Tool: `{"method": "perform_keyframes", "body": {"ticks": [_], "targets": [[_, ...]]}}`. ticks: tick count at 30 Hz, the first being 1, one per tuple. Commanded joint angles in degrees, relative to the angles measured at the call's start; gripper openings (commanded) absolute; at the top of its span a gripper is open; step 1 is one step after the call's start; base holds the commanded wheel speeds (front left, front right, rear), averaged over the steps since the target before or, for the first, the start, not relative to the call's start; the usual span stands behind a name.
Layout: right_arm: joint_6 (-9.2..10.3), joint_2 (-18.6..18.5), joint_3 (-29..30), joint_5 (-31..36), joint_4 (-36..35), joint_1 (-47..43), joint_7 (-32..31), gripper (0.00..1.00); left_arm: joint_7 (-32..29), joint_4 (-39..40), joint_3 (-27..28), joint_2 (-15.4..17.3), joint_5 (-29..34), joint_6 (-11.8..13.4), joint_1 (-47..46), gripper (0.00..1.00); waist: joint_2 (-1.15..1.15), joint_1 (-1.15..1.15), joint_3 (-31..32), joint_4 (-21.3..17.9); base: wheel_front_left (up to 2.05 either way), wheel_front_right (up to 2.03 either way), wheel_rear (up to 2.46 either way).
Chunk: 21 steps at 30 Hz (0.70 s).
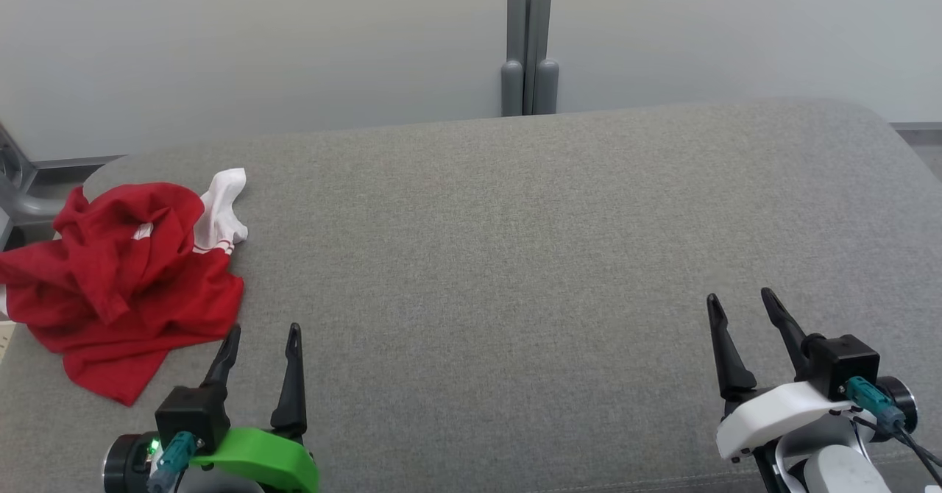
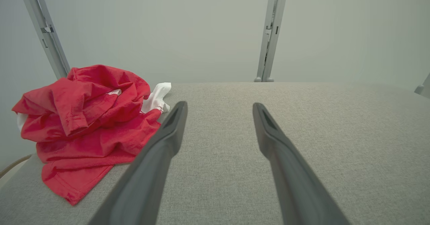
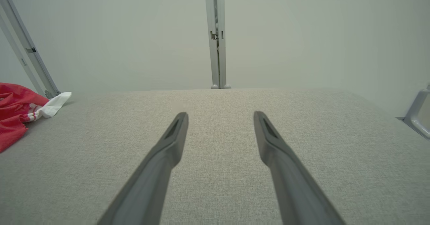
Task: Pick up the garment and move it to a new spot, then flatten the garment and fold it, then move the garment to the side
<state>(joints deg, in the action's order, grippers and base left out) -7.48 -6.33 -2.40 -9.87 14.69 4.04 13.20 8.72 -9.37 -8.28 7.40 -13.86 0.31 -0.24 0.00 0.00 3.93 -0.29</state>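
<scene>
Garment (image 1: 125,279) is the only loose thing here: one red piece with a white part poking out at its far side, heaped in a crumpled mound at the far left end of the grey fabric-covered counter (image 1: 515,257), its left edge at the counter's rim. From the head view, the left tool (image 1: 264,329) sits just beside the heap's near hem with its two dark fingers spread and nothing between them; the right tool (image 1: 739,296) waits well apart on the other side, equally spread and empty. In the left wrist view the garment (image 2: 90,124) shows thick, soft folds piled over a flat hem that trails toward the camera, left of the open fingers. I'd judge it light and limp, likely to sag and drag if taken by one corner, so the raised ridge on top looks like the better hold. The right wrist view catches just an edge of red and white at its far left, with bare counter ahead. Count: one garment, two tools.
</scene>
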Motion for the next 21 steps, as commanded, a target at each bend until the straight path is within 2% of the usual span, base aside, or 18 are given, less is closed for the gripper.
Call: {"method": "perform_keyframes", "body": {"ticks": [1, 10, 21], "targets": [[-0.02, -0.3, 0.4, 1.3, -0.6, -0.7, 0.0, 1.00, 0.5, 0.6, -0.4, -0.2, 1.0, 0.4, 1.3, 1.00, 0.00, 0.00, 0.1, 0.0, 0.00, 0.00, 0.00], [-0.01, -0.3, 1.2, 3.6, -1.6, -2.5, 0.2, 1.00, 1.3, 2.0, -1.3, -0.6, 2.8, 1.3, 2.9, 1.00, 0.00, 0.00, 0.4, 0.1, 0.00, 0.00, 0.00], [-0.01, -0.3, -0.3, -0.3, -1.4, -1.8, 0.8, 1.00, 0.8, 1.4, -0.2, -0.5, 0.9, 2.0, 2.7, 1.00, 0.00, 0.00, 0.3, 0.5, 0.00, 0.00, 0.00]]}}
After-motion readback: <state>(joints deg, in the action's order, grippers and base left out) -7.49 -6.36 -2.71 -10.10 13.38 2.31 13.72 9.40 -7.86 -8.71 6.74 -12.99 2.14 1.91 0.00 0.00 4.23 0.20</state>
